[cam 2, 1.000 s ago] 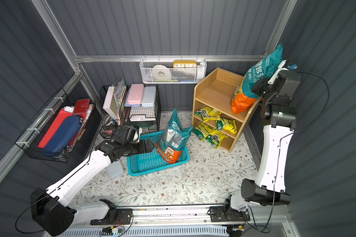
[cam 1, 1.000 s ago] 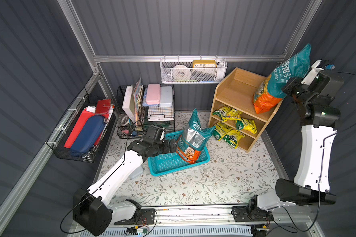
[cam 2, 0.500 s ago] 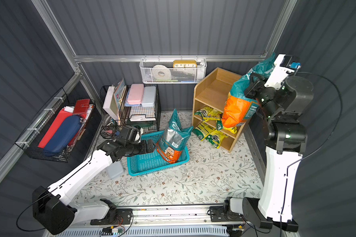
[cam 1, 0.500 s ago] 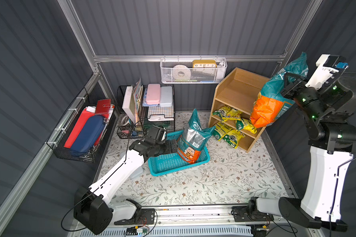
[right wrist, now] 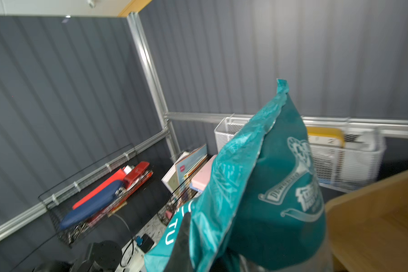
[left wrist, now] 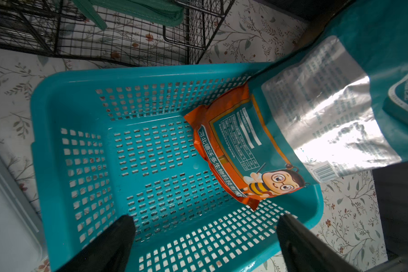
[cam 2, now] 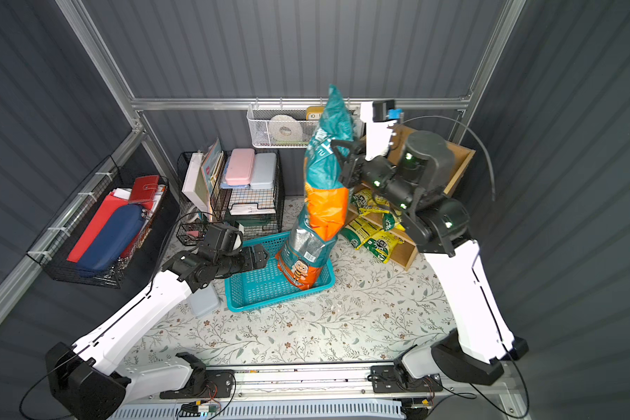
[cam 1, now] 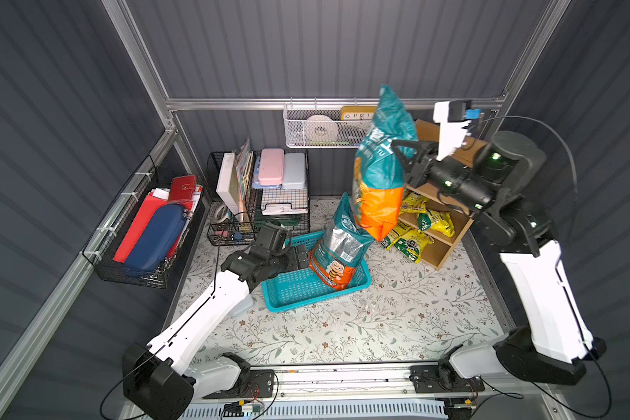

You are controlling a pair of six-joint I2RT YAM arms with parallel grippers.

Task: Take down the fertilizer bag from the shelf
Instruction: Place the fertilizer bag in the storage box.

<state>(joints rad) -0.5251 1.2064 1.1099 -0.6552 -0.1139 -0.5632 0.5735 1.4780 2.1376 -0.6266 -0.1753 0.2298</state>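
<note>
Standing bag [cam 1: 339, 247] crowds the teal basket [cam 1: 306, 303]; floral mat [cam 1: 360, 327] beside lies open.

- The floor is covered by a floral mat [cam 1: 342, 327], seen in both top views.
- A teal basket [cam 1: 295, 289] stands on the mat near the middle.
- Behind the basket, a black wire rack [cam 1: 306, 222] stands by the back wall.
- A pale box [cam 1: 242, 307] lies just beside the basket, partly hidden.
- The wooden shelf [cam 1: 446, 249] stands in the far right corner, with yellow-green packets [cam 1: 433, 222] on its two lower tiers.
</note>
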